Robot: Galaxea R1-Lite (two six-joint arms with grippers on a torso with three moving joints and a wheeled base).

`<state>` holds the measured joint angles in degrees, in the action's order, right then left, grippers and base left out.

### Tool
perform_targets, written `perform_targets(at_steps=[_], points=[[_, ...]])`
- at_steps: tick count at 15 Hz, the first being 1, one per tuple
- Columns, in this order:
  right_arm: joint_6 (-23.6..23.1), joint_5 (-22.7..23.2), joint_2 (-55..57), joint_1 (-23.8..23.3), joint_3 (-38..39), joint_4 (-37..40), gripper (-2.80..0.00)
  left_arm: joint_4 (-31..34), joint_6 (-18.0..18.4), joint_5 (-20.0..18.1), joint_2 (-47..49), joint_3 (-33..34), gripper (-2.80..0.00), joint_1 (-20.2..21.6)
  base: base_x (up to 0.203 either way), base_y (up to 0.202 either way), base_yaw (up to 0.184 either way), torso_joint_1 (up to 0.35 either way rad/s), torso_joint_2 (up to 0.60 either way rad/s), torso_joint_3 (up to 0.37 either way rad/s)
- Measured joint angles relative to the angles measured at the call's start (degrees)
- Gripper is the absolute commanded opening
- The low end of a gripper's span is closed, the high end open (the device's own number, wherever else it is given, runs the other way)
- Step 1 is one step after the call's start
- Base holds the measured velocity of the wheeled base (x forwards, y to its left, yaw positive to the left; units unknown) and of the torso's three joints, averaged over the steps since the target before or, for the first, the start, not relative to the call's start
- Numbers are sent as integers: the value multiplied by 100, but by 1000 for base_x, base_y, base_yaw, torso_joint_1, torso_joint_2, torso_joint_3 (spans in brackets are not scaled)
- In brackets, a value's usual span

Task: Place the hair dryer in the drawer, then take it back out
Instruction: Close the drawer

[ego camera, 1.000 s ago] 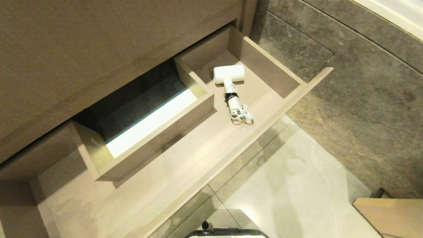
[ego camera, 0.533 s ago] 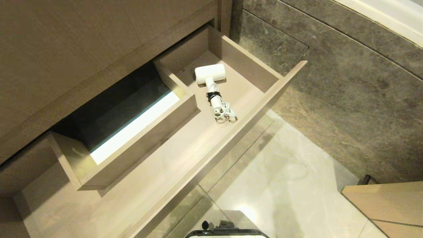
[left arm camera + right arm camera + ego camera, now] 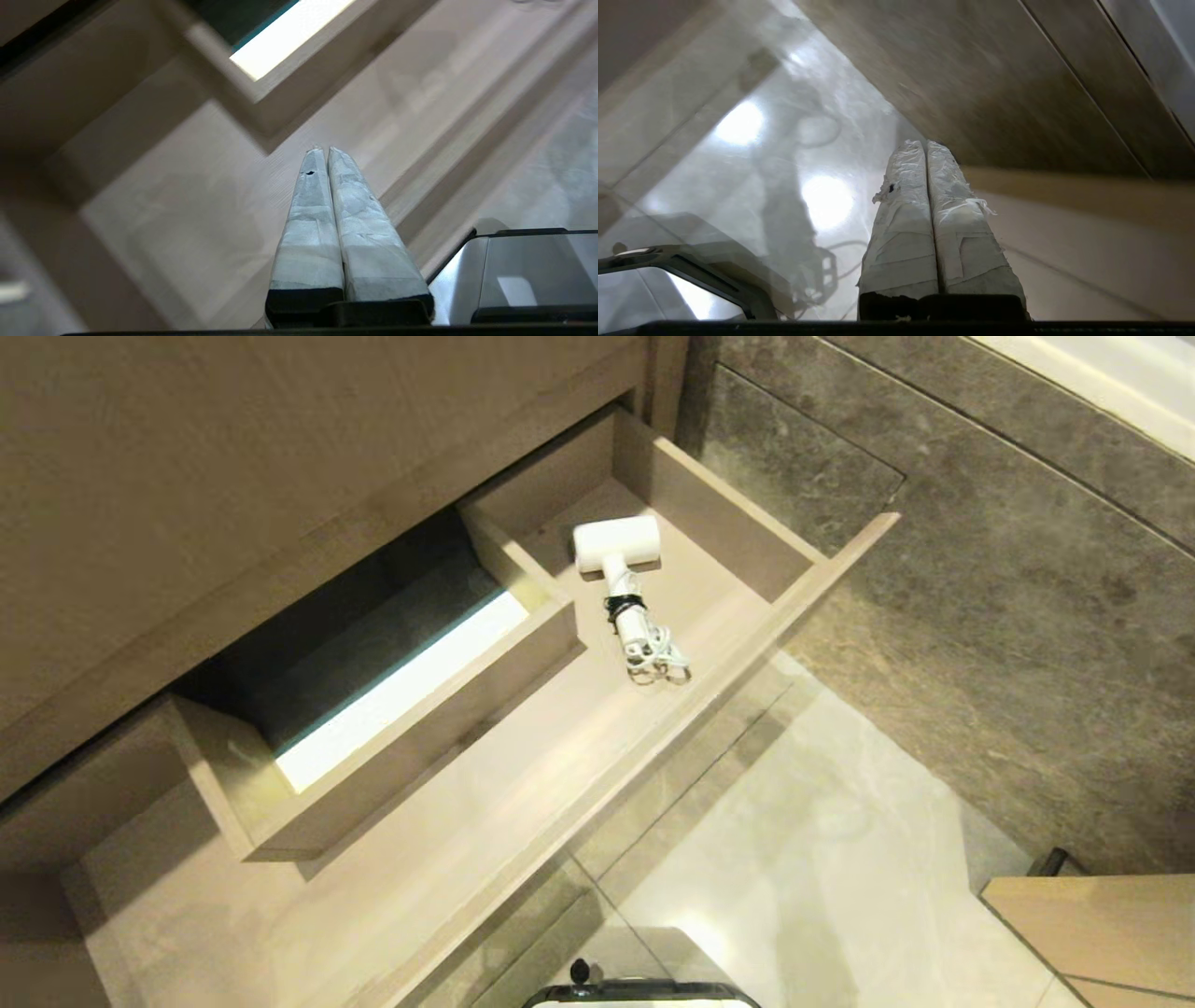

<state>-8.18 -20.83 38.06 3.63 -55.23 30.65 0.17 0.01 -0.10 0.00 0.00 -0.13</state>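
Whole head view shifted: first to the left, then partly back right. Camera motion only; hair dryer (image 3: 618,546) in same spot inside drawer (image 3: 523,747), upper centre of frame.

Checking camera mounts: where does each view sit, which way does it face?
Head: up high, facing down at the open drawer with the hair dryer inside; only the robot's base edge shows.
Left wrist: behind the left gripper, jaws shut, facing the drawer.
Right wrist: behind the right gripper, jaws shut, facing the glossy floor.
Shared: head and left wrist both see the drawer's cut-out.
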Motion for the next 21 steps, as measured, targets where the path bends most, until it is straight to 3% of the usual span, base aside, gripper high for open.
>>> perform_targets(at_steps=[12,21], points=[[6,6,6,-2,35,65,-280,-1,-1,-1,0,0,-280,2,0,-11,169,2,2,3],[2,17,163,-6,248,609,-280,1,-1,0,0,0,-280,2,1,0,8,0,0,1]])
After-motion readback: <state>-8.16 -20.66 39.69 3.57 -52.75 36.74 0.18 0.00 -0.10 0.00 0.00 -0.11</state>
